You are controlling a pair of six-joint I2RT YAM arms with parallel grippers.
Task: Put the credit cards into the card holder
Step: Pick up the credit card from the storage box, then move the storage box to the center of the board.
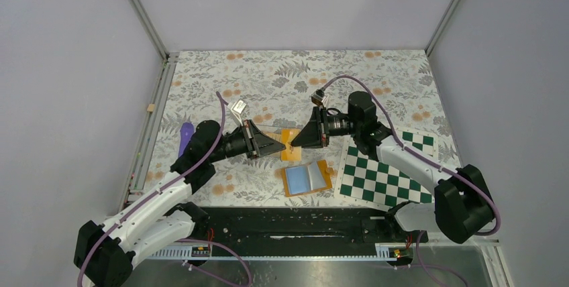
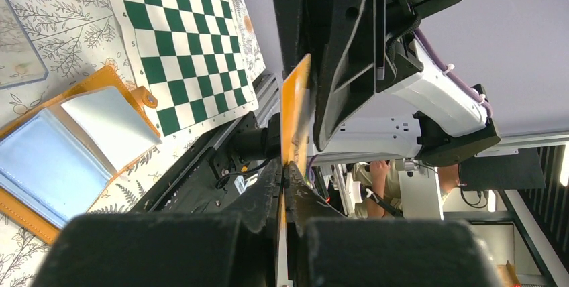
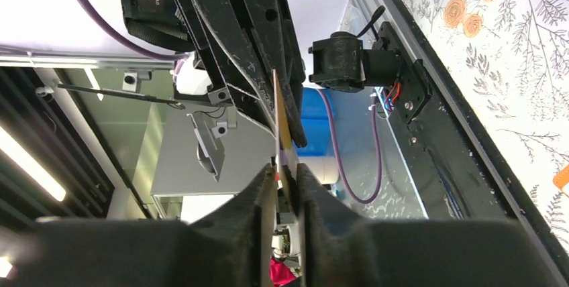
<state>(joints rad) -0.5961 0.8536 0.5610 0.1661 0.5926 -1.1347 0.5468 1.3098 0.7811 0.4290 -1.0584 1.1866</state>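
Observation:
One orange credit card (image 1: 290,153) is held flat in the air between my two grippers, which face each other over the table's middle. My left gripper (image 1: 283,145) is shut on one end of it; the card (image 2: 296,109) sticks straight out of its pinched jaws (image 2: 285,169). My right gripper (image 1: 294,145) straddles the other end. In the right wrist view the card (image 3: 280,119) is between that gripper's jaws (image 3: 285,169), with a narrow gap still showing beside it. The card holder (image 1: 306,178) lies open on the table just in front, its light-blue pockets (image 2: 67,146) facing up.
A green-and-white chequered board (image 1: 386,169) lies right of the card holder, under the right arm. A purple object (image 1: 184,136) sits at the left by the left arm. A small clear item (image 1: 238,107) rests behind the left gripper.

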